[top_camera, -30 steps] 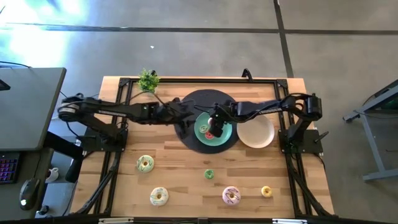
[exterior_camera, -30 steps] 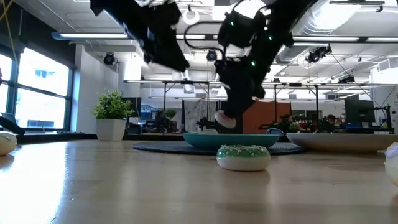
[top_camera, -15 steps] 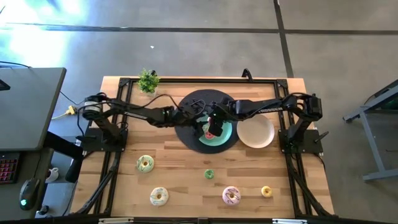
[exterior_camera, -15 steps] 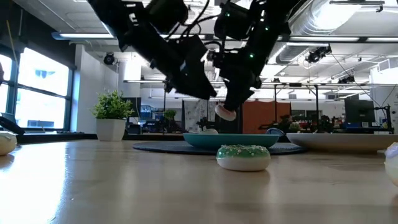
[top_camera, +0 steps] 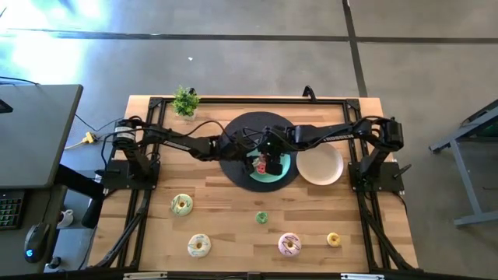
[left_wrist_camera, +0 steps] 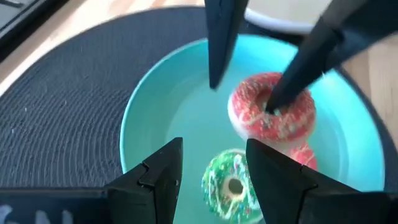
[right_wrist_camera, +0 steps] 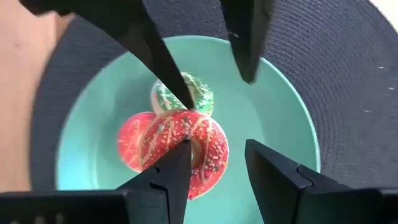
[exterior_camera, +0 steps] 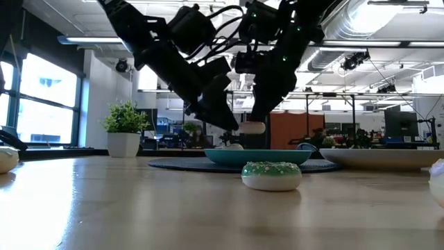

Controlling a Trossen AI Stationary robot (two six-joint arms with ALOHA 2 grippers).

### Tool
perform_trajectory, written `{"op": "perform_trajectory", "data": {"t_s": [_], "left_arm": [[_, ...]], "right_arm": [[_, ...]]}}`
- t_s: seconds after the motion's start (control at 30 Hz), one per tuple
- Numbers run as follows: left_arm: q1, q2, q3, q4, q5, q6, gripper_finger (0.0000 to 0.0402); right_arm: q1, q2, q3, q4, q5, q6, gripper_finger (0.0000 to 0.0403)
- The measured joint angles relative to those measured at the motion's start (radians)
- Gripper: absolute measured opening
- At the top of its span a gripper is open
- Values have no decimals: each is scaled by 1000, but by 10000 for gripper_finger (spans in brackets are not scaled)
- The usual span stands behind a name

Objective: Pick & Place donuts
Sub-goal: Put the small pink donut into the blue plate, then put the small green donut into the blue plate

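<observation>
High view, both arms over teal plate, right end effector with red donut on one finger, left end effector open.

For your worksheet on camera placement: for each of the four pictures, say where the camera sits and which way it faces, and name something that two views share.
High view: above the table, facing straight down; both arms show.
Low view: at tabletop height, facing level across to the room; arms come from above.
Left wrist view: on the left arm, facing the teal plate past the left tool.
Right wrist view: likewise, past the right tool.
Both wrist views share the red donut.
</observation>
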Motion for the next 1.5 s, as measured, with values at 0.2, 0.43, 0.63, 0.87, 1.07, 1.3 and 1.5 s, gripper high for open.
{"op": "perform_trajectory", "data": {"t_s": [0.2, 0.43, 0.63, 0.87, 1.07, 1.3, 1.5], "left_arm": [[0, 1, 0, -49, 1, -8, 174], [-1, -18, 0, -10, 69, -7, 174], [-1, -101, -1, -18, 106, 17, 174], [-1, -317, 0, -134, 179, 45, 174], [-25, -433, -1, -275, 252, 16, 174], [-89, -461, 0, -284, 250, -7, 174], [-117, -461, 0, -293, 228, -8, 174]], "right_arm": [[-2, 0, 0, -44, 104, -14, 149], [9, -13, 1, -114, 43, 14, 149], [63, -53, 2, -131, -110, 59, 149], [233, -53, -26, -49, -202, 171, 149], [372, -53, -175, 334, -197, 358, 149], [490, -20, -363, 747, -56, 499, 149], [537, 85, -355, 761, -8, 540, 149]]}}
